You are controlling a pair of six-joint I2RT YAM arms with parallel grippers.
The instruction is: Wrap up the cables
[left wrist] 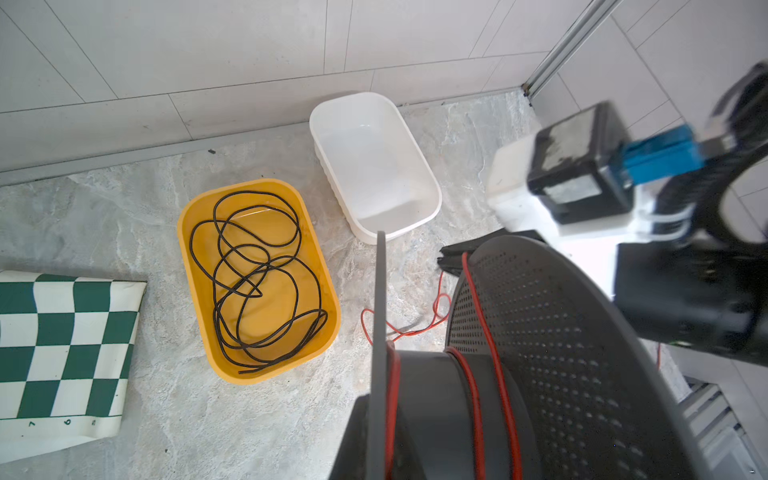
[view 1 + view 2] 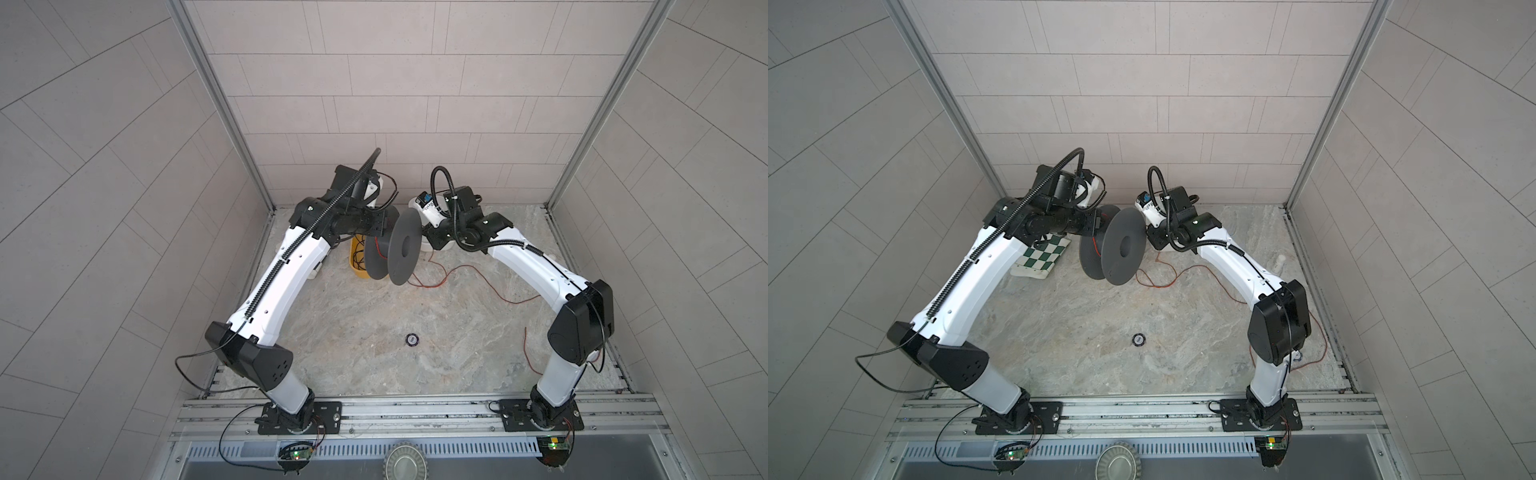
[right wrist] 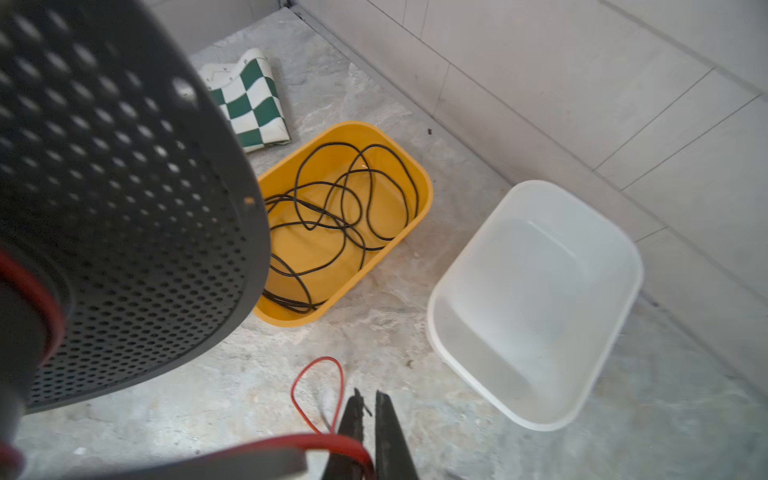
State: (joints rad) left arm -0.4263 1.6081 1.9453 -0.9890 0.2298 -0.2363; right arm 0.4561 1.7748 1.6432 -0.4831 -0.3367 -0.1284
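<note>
My right fingers (image 3: 388, 432) stand a slit apart with the wire (image 3: 332, 442) running into the gap; I cannot tell whether they pinch it. It looks light, limp and slick, so I would take it close to the spool (image 3: 124, 187) to keep the run short. A few turns sit on the spool, and the slack snakes over the bench (image 2: 374, 332). My left fingers are closed on the rim of the spool, holding it aloft. The wire's far end vanishes under my right arm (image 2: 528, 266).
</note>
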